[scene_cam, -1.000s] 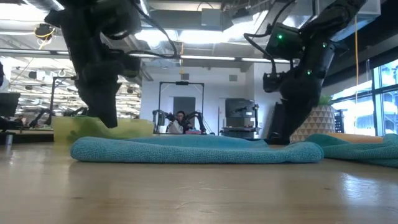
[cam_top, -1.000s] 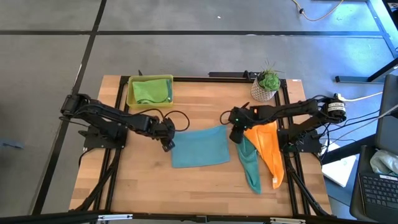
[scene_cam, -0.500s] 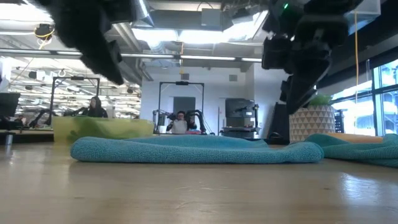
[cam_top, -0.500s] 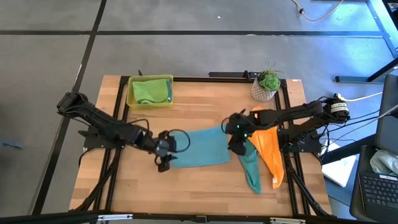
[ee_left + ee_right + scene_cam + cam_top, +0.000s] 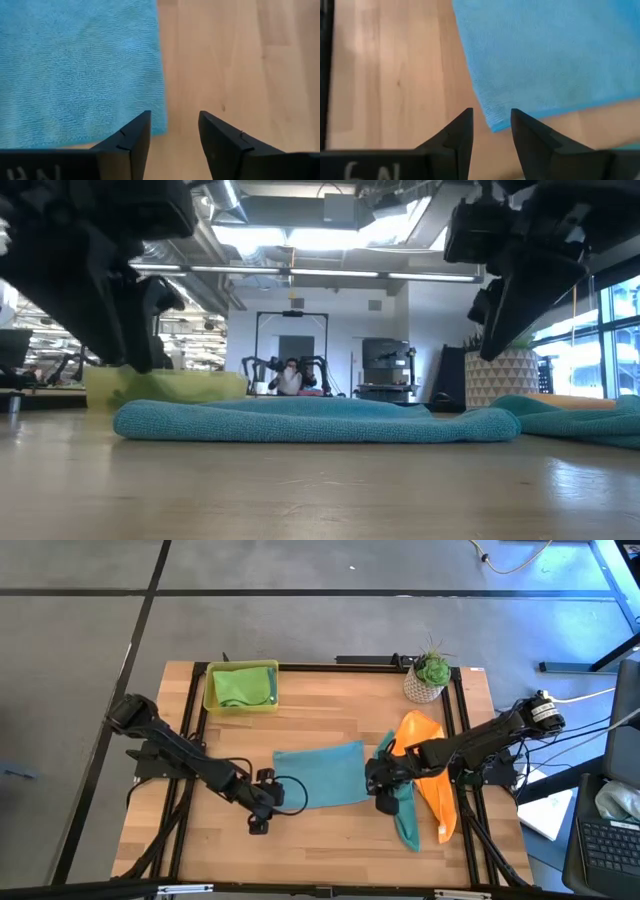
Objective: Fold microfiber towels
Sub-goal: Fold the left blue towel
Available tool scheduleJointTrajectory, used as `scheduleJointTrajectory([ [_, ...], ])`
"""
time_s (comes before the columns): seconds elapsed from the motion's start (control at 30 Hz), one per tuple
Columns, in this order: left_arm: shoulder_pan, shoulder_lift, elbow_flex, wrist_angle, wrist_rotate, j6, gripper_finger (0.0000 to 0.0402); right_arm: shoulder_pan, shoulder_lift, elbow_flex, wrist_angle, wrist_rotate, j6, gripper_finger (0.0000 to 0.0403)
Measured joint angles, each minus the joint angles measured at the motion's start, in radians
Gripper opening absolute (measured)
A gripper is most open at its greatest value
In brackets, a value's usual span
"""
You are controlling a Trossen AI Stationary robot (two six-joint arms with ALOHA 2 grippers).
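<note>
On wood table (image 5: 330, 840), blue towel (image 5: 320, 776), tools apart

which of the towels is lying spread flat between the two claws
The light blue microfiber towel at mid-table: it lies flat. The teal towel and orange towel lie crumpled beside it, and the lime green one sits in the tray.

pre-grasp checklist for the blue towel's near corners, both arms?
1. Light blue towel lying flat on the table: ok.
2. Left pincer open, nothing held: ok.
3. Left pincer lined up with its towel corner: ok; the corner lies just ahead of one finger.
4. Right pincer open, empty, over its corner: ok.
5. Teal towel apart from the blue towel's right edge: cannot tell; the right arm covers that spot.
6. Pincers touching the table: cannot tell.
</note>
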Motion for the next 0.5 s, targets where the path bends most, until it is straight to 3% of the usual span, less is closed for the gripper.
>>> scheduleJointTrajectory([
  [0.23,0.026,0.057,0.000,0.061,-0.006,0.038,0.0192,0.009,0.037,0.000,0.051,0.021,-0.217,0.0148],
  [0.5,0.029,0.118,-0.001,0.066,0.018,0.051,0.0199,0.009,0.171,-0.001,0.088,0.026,-0.293,0.0232],
])
